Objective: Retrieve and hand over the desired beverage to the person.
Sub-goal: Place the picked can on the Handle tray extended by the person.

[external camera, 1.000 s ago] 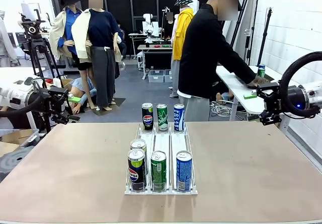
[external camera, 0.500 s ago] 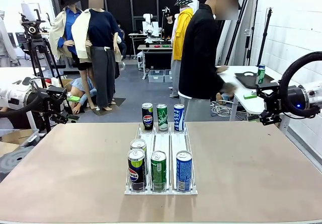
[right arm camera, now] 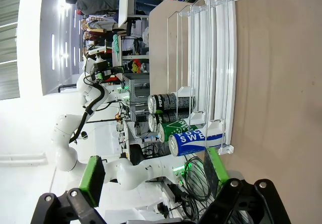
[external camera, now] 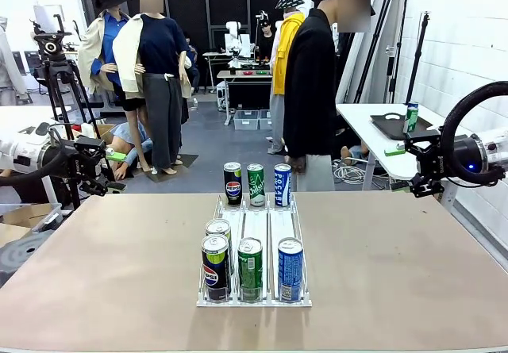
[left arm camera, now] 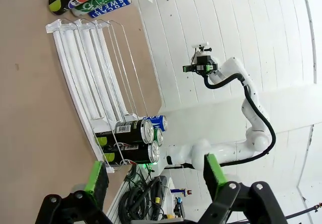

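Observation:
A clear rack point(external camera: 272, 218) at the table's centre holds drink cans in three lanes. The far row is a black Pepsi can point(external camera: 232, 183), a green can point(external camera: 255, 185) and a blue can point(external camera: 282, 185). The near end holds two Pepsi cans point(external camera: 214, 267), a green can point(external camera: 250, 269) and a blue can point(external camera: 290, 269). My left gripper point(external camera: 115, 170) hovers open off the table's left edge, my right gripper point(external camera: 409, 169) open off its right edge. Both wrist views look across the rack point(left arm camera: 80, 68) point(right arm camera: 211, 58) past open fingers point(left arm camera: 96, 176) point(right arm camera: 215, 166). The person point(external camera: 309, 83) in a black jacket stands side-on beyond the far edge, one hand hanging down.
A white side table point(external camera: 373, 135) at the back right carries a green can point(external camera: 411, 117) and a dark tray. A camera tripod point(external camera: 51, 47) stands at the back left. Bare tabletop point(external camera: 119, 266) lies on both sides of the rack.
The person has drawn the arm back from the white side table and straightened up beside my table. Both arms and the cans have stayed put.

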You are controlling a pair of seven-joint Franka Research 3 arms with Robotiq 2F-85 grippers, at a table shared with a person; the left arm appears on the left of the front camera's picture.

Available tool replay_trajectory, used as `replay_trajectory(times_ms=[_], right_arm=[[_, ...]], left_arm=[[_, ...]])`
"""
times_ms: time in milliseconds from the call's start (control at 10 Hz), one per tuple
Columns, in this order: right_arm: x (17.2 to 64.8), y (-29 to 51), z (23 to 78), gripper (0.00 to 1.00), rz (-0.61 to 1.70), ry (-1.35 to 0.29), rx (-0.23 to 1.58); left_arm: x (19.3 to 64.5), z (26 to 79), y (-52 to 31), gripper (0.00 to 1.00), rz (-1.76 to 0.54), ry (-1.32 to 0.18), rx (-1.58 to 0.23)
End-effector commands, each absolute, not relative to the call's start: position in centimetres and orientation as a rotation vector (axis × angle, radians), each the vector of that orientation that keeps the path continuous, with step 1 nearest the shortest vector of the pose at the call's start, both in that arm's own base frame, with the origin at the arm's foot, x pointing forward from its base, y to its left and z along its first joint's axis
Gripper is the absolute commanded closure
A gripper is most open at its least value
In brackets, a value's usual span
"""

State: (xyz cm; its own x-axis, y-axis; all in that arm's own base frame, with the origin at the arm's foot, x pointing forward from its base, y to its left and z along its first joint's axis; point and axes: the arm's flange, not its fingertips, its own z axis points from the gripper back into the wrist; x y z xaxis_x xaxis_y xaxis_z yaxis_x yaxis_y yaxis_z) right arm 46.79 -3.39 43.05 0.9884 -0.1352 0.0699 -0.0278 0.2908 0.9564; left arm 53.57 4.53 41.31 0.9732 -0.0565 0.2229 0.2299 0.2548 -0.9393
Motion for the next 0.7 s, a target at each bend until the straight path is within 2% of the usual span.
replay_trajectory(times_ms=[0, 600], right_arm=[[46.66, -3.24, 43.09, 0.00, -0.073, -0.141, 1.267], [46.66, -3.24, 43.09, 0.00, -0.073, -0.141, 1.267]], left_arm=[[53.60, 41.43, 4.51, 0.00, -0.201, -0.152, -1.292], [53.60, 41.43, 4.51, 0.00, -0.201, -0.152, -1.292]])
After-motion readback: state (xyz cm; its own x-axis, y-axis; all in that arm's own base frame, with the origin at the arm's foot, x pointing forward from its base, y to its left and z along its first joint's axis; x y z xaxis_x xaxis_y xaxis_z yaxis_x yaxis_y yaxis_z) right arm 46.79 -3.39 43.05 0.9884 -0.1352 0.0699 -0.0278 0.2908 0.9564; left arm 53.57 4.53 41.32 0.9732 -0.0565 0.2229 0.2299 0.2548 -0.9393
